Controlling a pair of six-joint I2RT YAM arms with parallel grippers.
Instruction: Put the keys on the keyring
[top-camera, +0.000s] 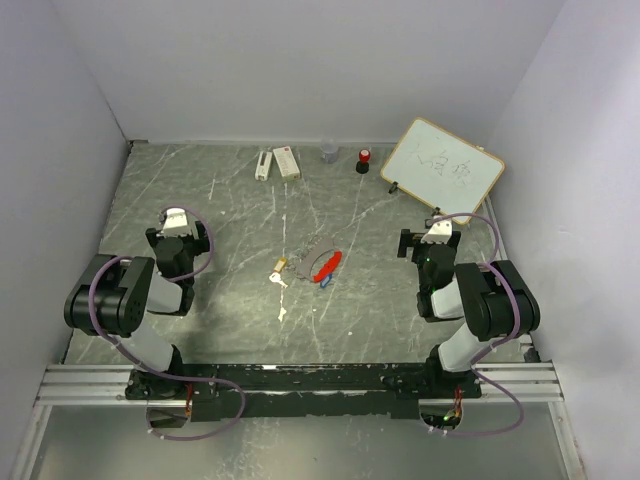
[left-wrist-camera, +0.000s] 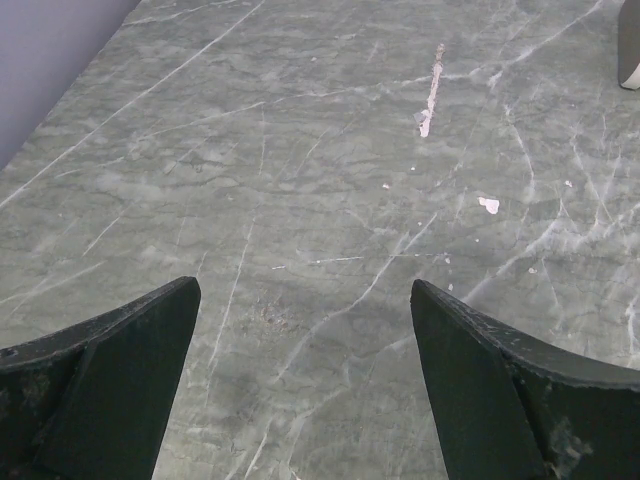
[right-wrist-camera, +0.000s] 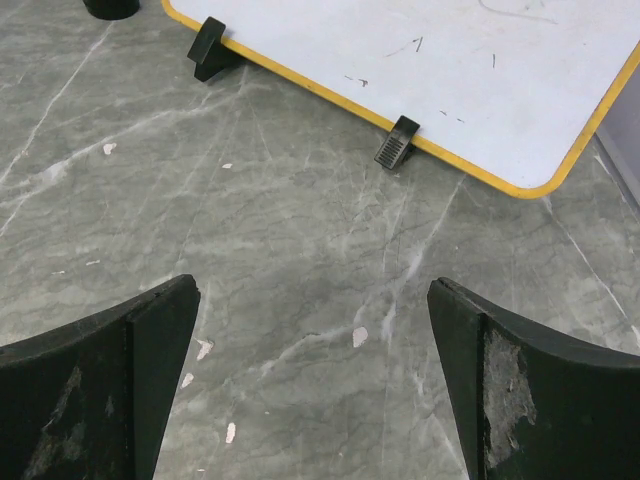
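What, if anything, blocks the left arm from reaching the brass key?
Probably nothing, so yes: only bare table lies between the open left gripper and the brass key; the keyring sits beyond it.

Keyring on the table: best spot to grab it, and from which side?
Probably the red tag of the keyring, from above with the right gripper, closing across its narrow width. It's the bulkiest part; the wire loop lies flat and looks too thin to pinch. The keys sit just left of it, so coming from the right avoids them.
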